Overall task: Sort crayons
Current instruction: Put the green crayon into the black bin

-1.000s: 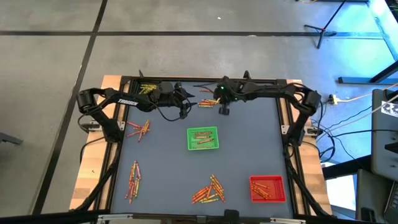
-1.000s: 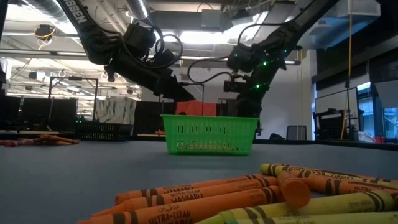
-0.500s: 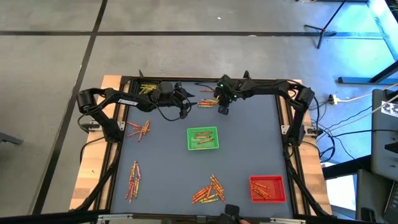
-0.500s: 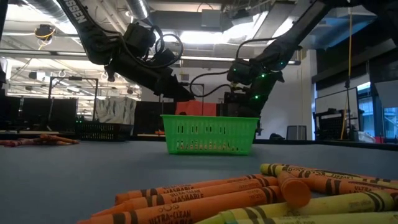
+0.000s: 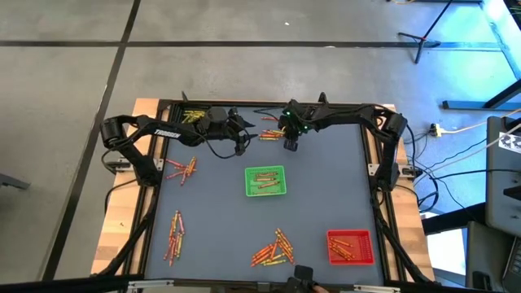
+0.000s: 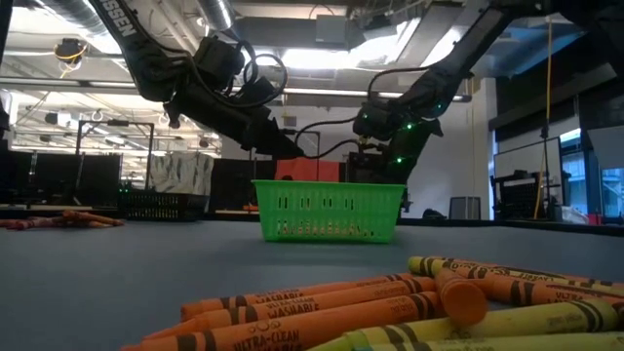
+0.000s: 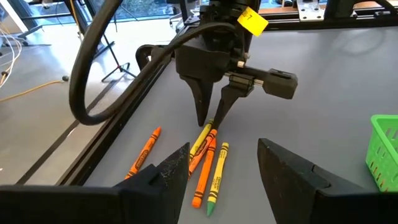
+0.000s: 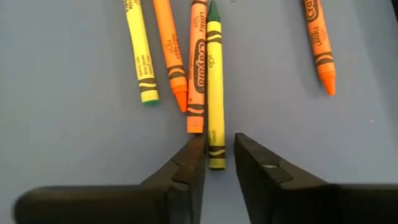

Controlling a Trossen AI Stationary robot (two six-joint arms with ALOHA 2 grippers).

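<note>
1. Orange and yellow crayons [image 6: 322, 317] lie in a loose pile on the table [image 6: 146, 263] right in front of the low camera. In the high view this is the pile at the near edge [image 5: 274, 248], just left of the red tray [image 5: 350, 247].
2. Red tray holds a few crayons. Another strip of crayons [image 5: 174, 236] lies near the table's left edge.
3. Green tray [image 5: 265, 181] sits mid-table with crayons inside. A small cluster [image 5: 184, 169] lies to its left, well apart from it.
4. Farther back: the right end effector [image 8: 216, 163] points down at a small group of crayons [image 5: 271, 135] near the far edge.
5. Its jaws are slightly open, straddling the end of a yellow-green crayon [image 8: 214, 87] that lies flat on the table. Not clamped; small gaps show on both sides.
6. Beside that crayon: an orange one [image 8: 197, 65] touching it, another orange [image 8: 169, 53], a yellow [image 8: 140, 53], and one orange well apart [image 8: 318, 43].
7. Left end effector [image 7: 224, 165] hovers just beside the same group, jaws partly open, holding nothing. Left wrist view shows the right end effector's tips [image 7: 210, 112] right at the crayons.
8. More yellow crayons [image 5: 192, 116] sit at the far left corner.
</note>
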